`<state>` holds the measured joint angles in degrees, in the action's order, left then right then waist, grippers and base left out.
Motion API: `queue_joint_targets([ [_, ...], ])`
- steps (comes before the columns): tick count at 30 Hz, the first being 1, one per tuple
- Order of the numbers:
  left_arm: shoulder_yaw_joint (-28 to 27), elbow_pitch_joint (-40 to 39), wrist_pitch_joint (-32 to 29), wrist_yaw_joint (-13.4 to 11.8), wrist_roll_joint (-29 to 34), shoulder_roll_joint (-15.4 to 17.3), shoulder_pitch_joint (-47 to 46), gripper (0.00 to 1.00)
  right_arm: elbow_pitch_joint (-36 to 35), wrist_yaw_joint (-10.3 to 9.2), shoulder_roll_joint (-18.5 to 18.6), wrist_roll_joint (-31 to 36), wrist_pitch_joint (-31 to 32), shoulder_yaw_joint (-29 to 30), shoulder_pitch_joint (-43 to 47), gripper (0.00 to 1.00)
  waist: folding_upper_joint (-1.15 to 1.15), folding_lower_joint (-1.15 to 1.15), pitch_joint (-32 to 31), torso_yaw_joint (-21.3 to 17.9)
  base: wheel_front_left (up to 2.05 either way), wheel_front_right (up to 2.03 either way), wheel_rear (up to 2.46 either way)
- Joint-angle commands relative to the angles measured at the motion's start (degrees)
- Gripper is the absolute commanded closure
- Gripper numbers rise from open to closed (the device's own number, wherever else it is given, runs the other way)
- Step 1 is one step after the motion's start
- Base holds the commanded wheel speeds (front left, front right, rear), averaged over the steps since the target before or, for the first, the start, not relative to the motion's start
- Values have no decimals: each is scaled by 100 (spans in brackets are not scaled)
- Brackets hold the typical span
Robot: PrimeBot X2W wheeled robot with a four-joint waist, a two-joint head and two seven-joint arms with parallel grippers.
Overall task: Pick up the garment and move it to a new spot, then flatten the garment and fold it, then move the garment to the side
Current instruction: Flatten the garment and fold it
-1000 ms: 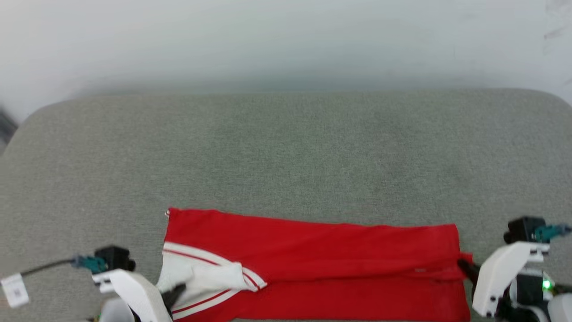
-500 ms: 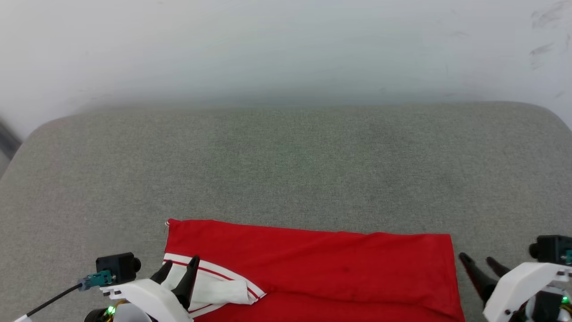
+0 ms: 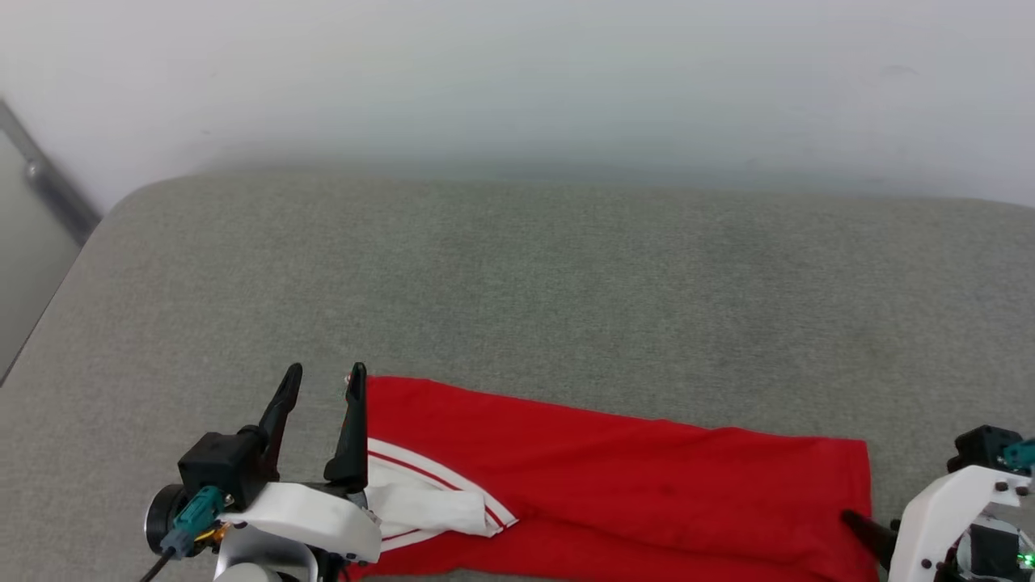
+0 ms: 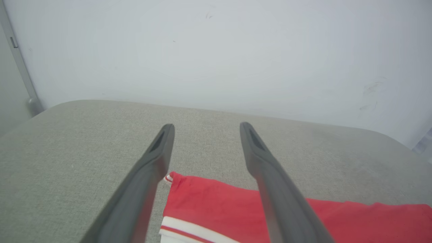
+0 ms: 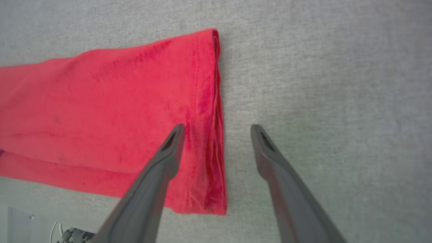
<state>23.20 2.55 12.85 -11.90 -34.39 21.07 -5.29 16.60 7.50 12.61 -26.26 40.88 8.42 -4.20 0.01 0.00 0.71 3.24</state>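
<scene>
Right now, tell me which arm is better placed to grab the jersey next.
Right, probably. The right tool, open, straddles the end hem of the jersey from above. The left tool, also open, points past its corner toward the wall.

Thin soft cloth garment (image 3: 647, 485) – grey pad (image 3: 517, 283): rough matt fab.

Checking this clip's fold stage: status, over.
Left gripper, right gripper: jaws open, empty. Garment folded to a long strip, flat on grey cushion. Nothing in the way.
</scene>
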Motion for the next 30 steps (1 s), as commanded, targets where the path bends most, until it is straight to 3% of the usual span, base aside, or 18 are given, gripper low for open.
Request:
queue_joint_targets([
  [1, -44, -142, 106, -77, 176, -7, -46, 0, 199, -2, -72, -22, 47, -31, -113, 0, -1, 0, 158, 217, 0, 0, 0],
  [6, -94, -383, 196, -95, 412, 5, -29, 0, 855, -2, -209, -122, 251, -78, -124, 0, -1, 0, 301, 457, 0, 0, 0],
  [7, -105, -415, 200, -89, 424, 12, -14, 0, 969, -1, -232, -146, 299, -109, -135, 15, -1, 0, 312, 479, 0, 0, 0],
  [8, -112, -436, 201, -85, 448, 18, 4, 0, 1043, -1, -258, -175, 316, -139, -157, 65, -1, 0, 316, 488, 0, 0, 0],
  [9, -111, -443, 200, -81, 453, 26, 33, 0, 1086, 0, -266, -192, 332, -167, -189, 100, -1, 0, 316, 488, 0, 0, 0],
  [21, -60, -408, 22, -195, 400, 115, 371, 0, 437, -3, 296, -274, 185, -323, -485, 100, -1, 0, -52, 109, 0, 0, 0],
  [25, -46, -466, -33, -237, 379, 135, 461, 0, 193, -3, 548, -149, 337, 127, -383, 100, -1, 0, -116, -45, 0, 0, 0],
  [30, -22, -502, -87, -272, 379, 153, 488, 0, -37, -2, 745, -13, 569, 1086, -275, 100, -1, 0, -138, -163, 0, 0, 0],
])
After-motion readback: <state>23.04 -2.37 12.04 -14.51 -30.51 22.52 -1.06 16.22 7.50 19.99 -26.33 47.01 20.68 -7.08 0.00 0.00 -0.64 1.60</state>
